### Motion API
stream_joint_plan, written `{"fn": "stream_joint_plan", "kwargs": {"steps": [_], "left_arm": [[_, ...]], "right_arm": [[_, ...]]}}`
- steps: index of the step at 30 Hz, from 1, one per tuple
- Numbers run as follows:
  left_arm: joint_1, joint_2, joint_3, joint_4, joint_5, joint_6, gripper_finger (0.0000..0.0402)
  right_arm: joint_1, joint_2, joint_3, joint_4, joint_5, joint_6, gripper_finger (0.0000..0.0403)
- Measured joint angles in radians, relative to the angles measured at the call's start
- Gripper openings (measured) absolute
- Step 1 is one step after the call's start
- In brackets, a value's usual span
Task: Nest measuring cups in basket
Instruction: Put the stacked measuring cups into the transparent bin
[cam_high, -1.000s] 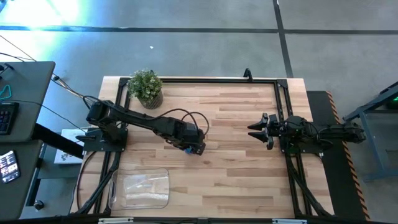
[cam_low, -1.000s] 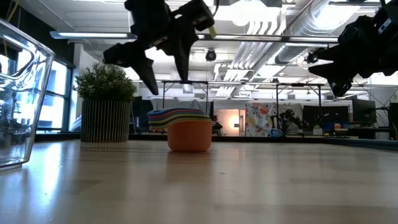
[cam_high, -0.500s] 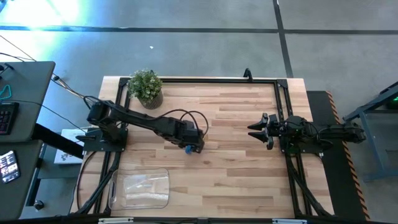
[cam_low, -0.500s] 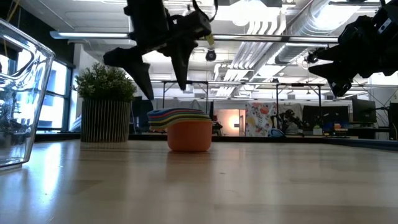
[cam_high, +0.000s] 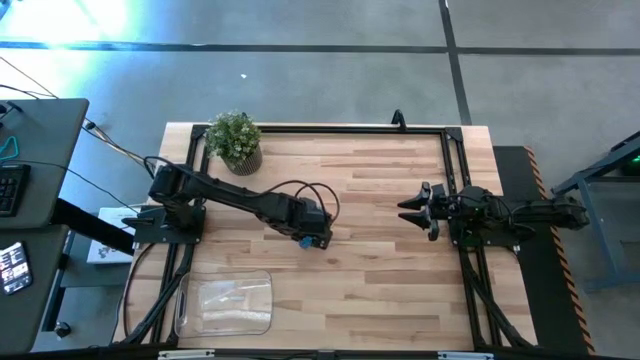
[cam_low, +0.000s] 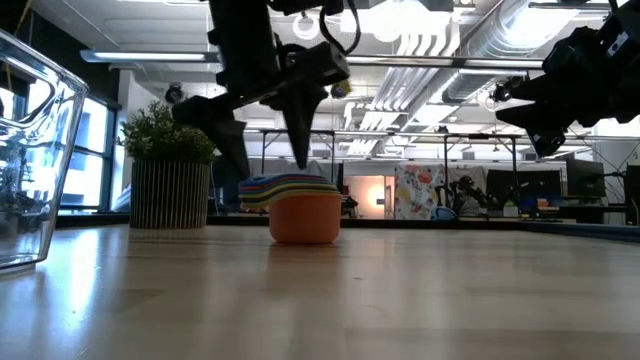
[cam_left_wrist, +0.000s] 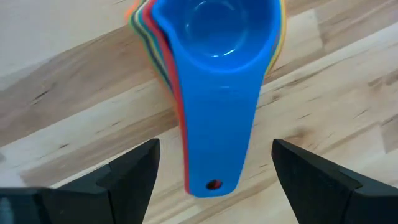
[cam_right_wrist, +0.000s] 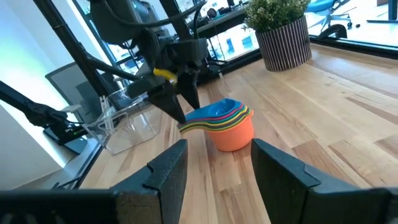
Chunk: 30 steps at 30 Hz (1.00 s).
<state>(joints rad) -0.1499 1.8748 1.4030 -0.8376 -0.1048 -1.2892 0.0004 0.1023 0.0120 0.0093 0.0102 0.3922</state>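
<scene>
measuring cups (cam_low: 300, 205) nested on table | basket (cam_high: 224, 304) empty | left tool (cam_low: 268, 150) open above

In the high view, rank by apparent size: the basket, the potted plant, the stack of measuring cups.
1. basket, largest.
2. potted plant, clearly smaller.
3. stack of measuring cups, smallest as seen, but mostly hidden under the left gripper, so its true extent is unsure.

Overhead looks down; low faces room; wrists close; all share measuring cups (cam_low: 298, 205).
</scene>
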Motion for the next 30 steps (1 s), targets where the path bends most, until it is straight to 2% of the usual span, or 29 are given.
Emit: {"fn": "stream_joint_plan", "kwargs": {"steps": [6,20,30], "left_arm": [[0.005,0.036,0.003,0.043,0.015,0.011,0.0301],[0.012,0.084,0.002,0.032,0.02,0.011,0.0301],[0.015,0.132,0.001,0.048,0.07,0.026,0.03]], "right_arm": [[0.0,0.007,0.0,-0.001,0.0,0.0,0.0169],[0.0,0.024,0.0,0.0,0.0,0.0,0.0169],[0.0,0.032,0.0,-0.001,0.0,0.0,0.0169]]}}
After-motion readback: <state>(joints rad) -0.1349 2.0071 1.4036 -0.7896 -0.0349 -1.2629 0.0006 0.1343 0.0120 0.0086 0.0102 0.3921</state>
